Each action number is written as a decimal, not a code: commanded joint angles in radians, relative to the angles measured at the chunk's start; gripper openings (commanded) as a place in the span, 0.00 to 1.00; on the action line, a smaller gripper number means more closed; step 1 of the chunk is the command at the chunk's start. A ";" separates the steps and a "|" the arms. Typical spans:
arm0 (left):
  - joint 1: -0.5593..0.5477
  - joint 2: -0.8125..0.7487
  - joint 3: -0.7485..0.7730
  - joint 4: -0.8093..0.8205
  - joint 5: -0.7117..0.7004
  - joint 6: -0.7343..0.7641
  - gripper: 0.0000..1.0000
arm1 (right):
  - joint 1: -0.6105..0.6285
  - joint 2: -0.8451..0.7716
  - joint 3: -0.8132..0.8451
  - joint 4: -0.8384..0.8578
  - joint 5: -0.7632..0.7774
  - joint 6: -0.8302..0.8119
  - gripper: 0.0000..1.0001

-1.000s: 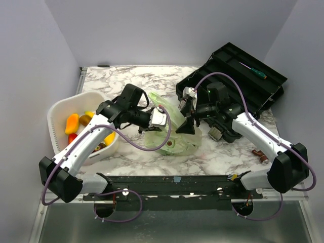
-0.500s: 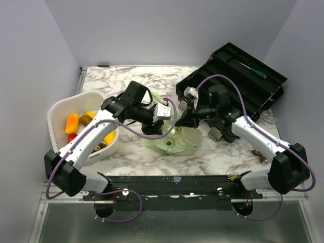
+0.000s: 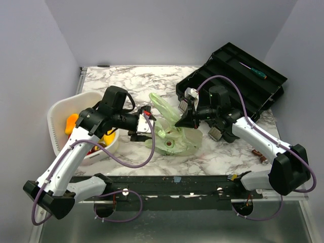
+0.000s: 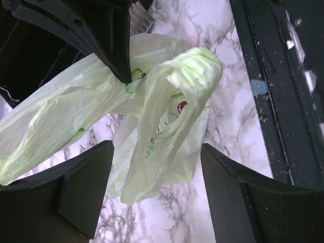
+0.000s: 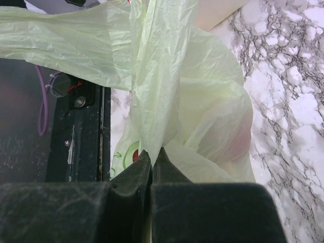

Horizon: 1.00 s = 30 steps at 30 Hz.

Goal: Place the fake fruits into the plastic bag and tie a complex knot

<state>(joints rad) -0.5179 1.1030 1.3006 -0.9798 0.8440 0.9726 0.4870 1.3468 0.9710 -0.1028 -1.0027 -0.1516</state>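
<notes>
Thin pale-green crinkly plastic bag (image 3: 177, 139) is pinched shut in right pincer (image 5: 152, 154); left pincer (image 4: 154, 152) is spread, empty; loose handle (image 4: 192, 71) should be grasped taut.

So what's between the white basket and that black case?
The left gripper, then the pale green plastic bag pinched by the right gripper, in the top view.

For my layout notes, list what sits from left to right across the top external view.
white basket holding fake fruits → left fingers, open → plastic bag → black tool case
</notes>
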 commanded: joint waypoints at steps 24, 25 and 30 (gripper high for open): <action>-0.013 0.467 0.490 -0.631 0.130 0.632 0.05 | 0.002 -0.017 0.005 -0.020 -0.002 -0.052 0.01; -0.013 0.472 0.482 -0.625 0.152 0.598 0.05 | 0.002 -0.017 0.003 -0.016 0.005 -0.045 0.01; -0.014 0.409 0.328 -0.304 0.182 0.214 0.02 | 0.002 -0.023 0.001 -0.037 0.011 -0.047 0.01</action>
<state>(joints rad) -0.5259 1.5688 1.7271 -1.4662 0.9375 1.5181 0.4873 1.3464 0.9710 -0.1471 -1.0111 -0.2089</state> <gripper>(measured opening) 0.039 0.011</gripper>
